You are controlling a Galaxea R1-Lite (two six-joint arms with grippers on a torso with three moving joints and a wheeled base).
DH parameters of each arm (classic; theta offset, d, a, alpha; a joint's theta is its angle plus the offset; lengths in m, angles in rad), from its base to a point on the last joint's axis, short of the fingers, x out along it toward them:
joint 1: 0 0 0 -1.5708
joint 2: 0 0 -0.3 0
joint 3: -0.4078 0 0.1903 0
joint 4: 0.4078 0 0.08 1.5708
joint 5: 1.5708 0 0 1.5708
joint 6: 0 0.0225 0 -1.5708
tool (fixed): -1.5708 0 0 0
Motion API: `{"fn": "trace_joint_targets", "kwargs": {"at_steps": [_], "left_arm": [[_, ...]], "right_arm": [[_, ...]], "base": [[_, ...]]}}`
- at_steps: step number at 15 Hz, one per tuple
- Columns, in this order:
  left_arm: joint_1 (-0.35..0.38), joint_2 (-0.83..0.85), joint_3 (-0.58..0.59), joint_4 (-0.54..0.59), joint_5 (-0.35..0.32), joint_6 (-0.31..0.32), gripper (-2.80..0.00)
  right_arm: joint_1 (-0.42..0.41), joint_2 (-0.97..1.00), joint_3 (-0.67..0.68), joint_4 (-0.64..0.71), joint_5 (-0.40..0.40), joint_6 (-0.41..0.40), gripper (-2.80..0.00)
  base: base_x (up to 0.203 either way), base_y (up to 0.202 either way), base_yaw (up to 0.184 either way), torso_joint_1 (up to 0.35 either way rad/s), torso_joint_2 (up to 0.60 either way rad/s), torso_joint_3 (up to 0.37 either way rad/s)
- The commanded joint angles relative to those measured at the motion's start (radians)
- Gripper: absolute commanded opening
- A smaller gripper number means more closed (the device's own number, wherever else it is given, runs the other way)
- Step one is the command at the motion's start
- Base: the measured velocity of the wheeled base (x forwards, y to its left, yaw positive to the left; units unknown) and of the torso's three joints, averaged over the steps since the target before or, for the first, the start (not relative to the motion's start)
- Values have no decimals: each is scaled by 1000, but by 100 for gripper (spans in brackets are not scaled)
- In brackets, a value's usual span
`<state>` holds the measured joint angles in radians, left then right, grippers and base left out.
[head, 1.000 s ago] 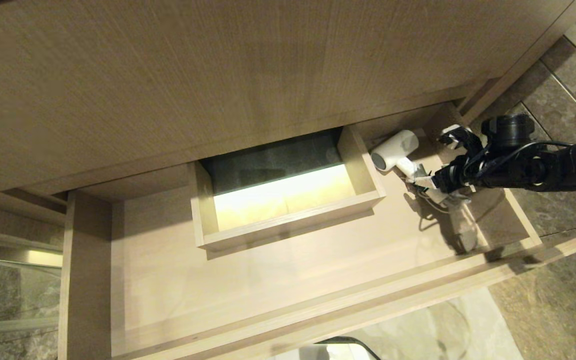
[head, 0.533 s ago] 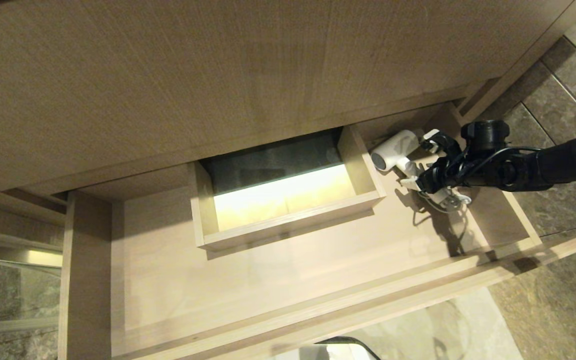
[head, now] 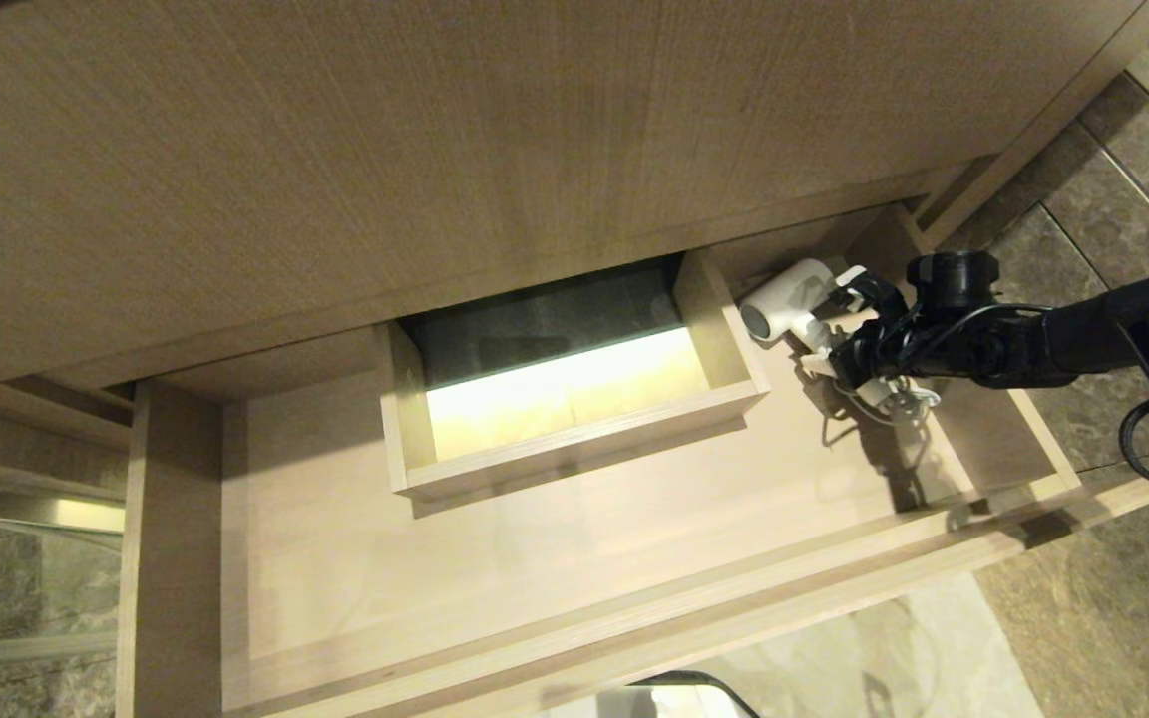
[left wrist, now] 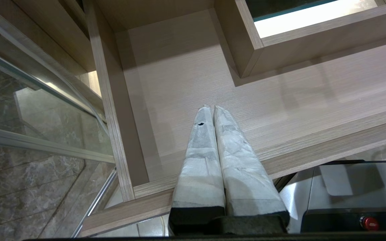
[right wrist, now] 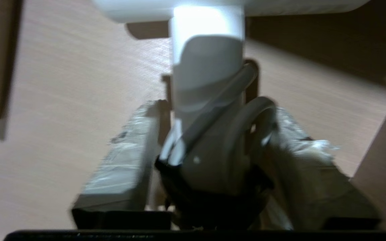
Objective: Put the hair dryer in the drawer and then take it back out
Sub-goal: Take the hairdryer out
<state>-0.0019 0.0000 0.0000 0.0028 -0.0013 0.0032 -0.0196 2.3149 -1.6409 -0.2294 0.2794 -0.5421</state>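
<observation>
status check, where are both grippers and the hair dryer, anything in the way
Right gripper straddling the hair dryer handle, lying in the drawer by its right wall. Left gripper shut, idle over drawer's left end. Bundled cord between right gripper's fingers.

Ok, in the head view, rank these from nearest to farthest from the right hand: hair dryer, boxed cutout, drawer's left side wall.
1. Hair dryer: its handle lies between the right hand's fingers, in the drawer's right end.
2. Boxed cutout: mid-drawer, to the hand's left.
3. Left side wall: the drawer's far end.

White hair dryer lying in right rear corner of open wood-grain drawer, dark end facing boxed cutout.
</observation>
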Motion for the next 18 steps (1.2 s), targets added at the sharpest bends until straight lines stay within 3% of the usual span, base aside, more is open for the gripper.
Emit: {"fn": "trace_joint_targets", "kwargs": {"at_steps": [1, 9, 18], "left_arm": [[0, 0, 2, 0, 0, 0, -280], [-1, 0, 2, 0, 0, 0, -280], [0, 0, 2, 0, 0, 0, -280]], "right_arm": [[-3, -1, 1, -4, 1, -6, -280], [-34, -77, 18, -12, -3, 1, -280], [-44, -252, 88, 67, -5, 3, -280]], "base": [[0, 0, 0, 0, 0, 0], [0, 0, 0, 0, 0, 0], [0, 0, 0, 0, 0, 0]]}}
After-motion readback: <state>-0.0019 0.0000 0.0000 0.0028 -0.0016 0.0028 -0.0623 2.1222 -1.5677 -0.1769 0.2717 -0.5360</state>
